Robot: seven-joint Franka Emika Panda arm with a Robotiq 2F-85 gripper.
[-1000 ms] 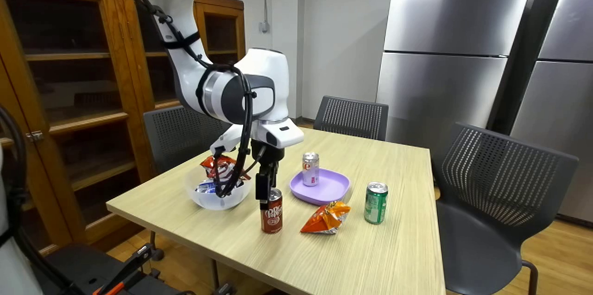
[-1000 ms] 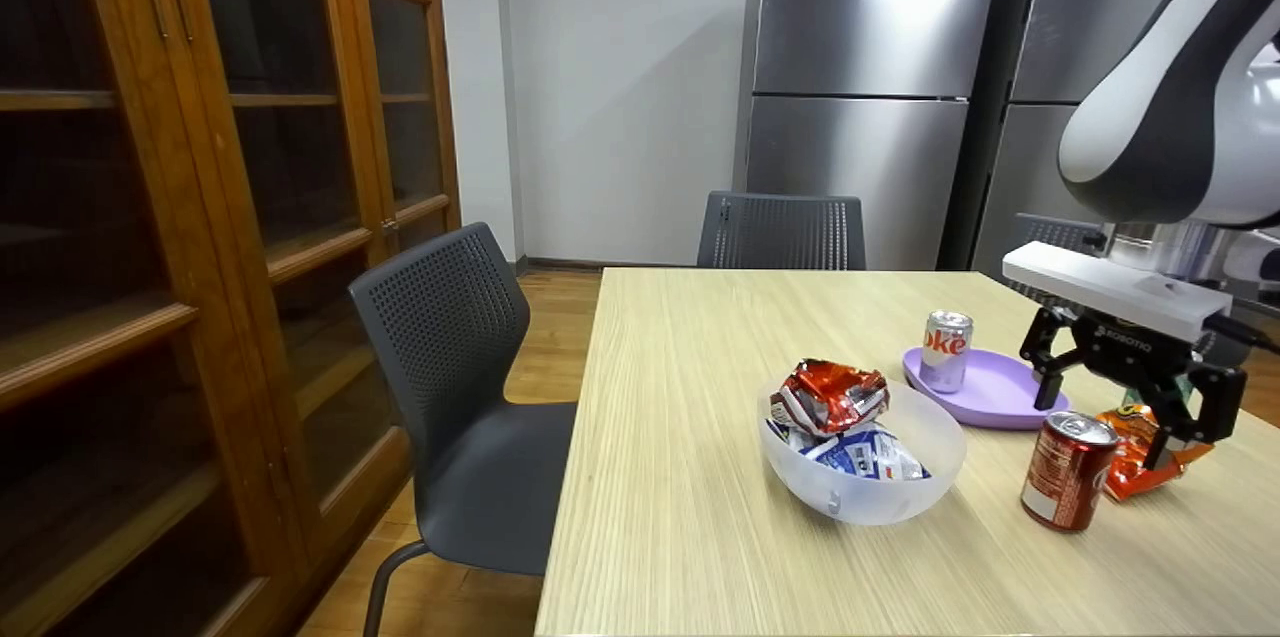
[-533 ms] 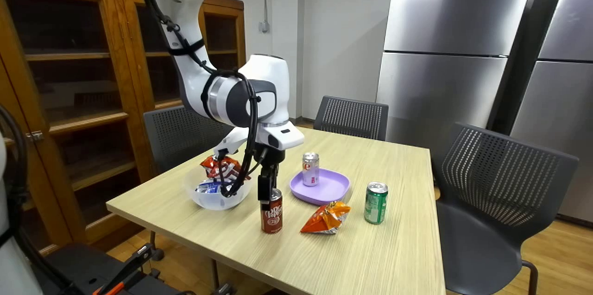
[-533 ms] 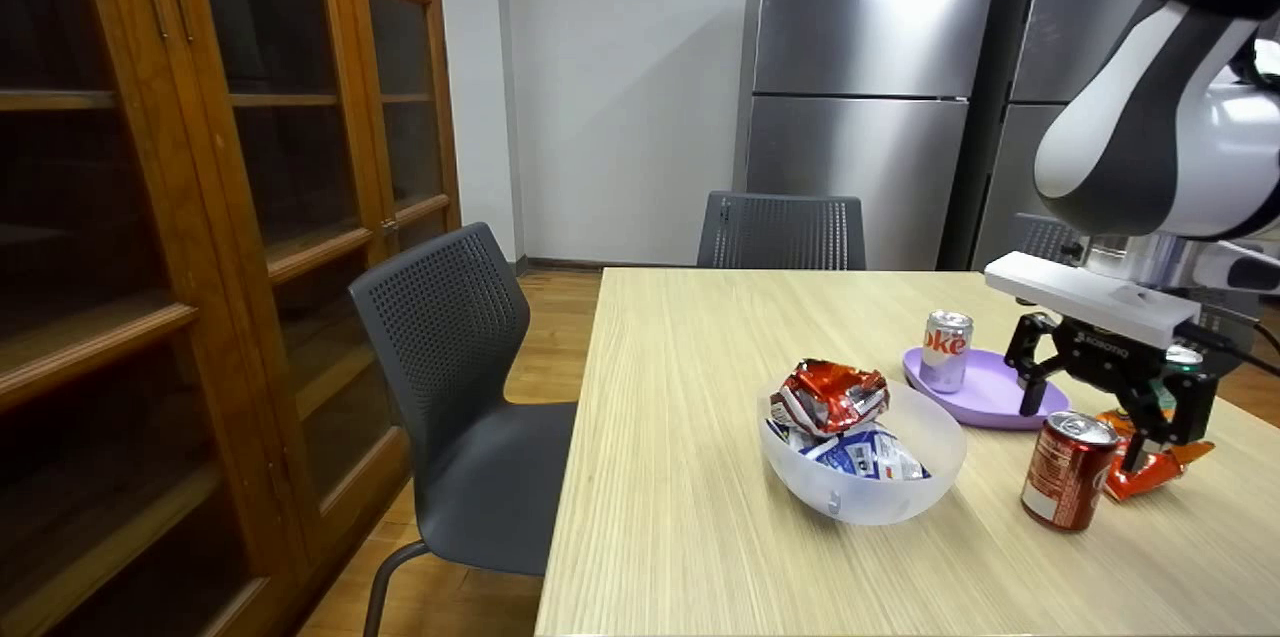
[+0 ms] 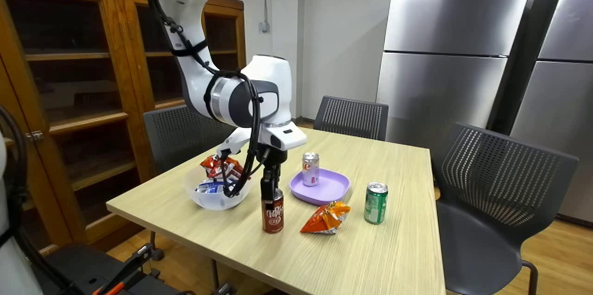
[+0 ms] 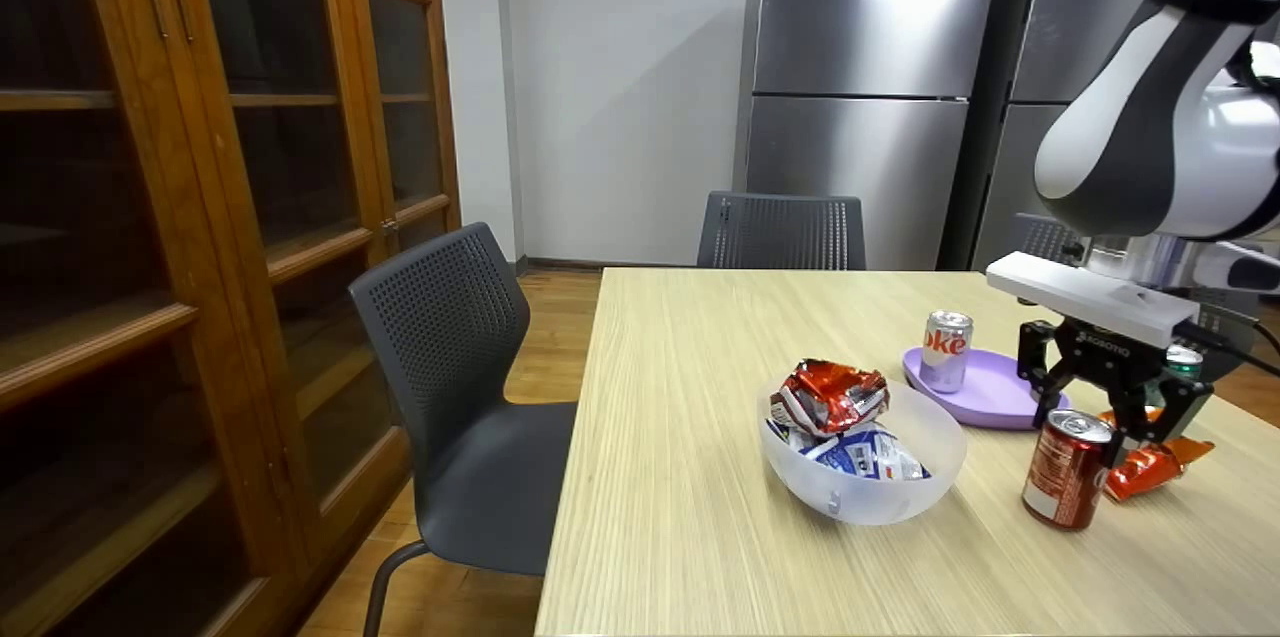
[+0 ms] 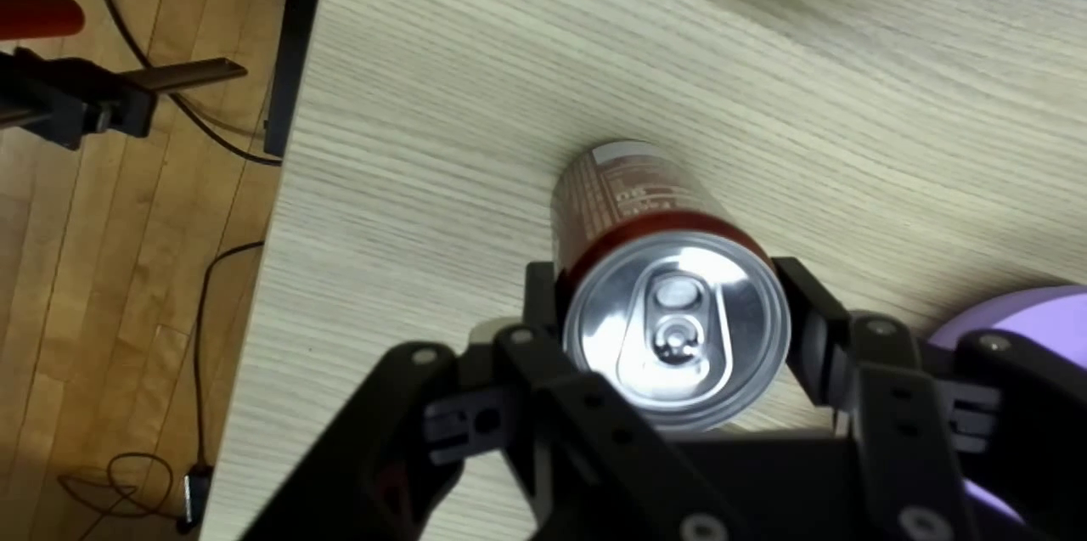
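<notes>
Pale wood table (image 7: 391,210), red soda can (image 7: 667,286) upright mid-frame in wrist view, my claw (image 7: 669,295) clamped on it near the top, might tilt or slip if that hold's too high.

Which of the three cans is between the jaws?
The dark red Dr Pepper can, jaws either side of its top. The silver can stands on the purple plate, the green can beside the orange bag, both untouched.
</notes>
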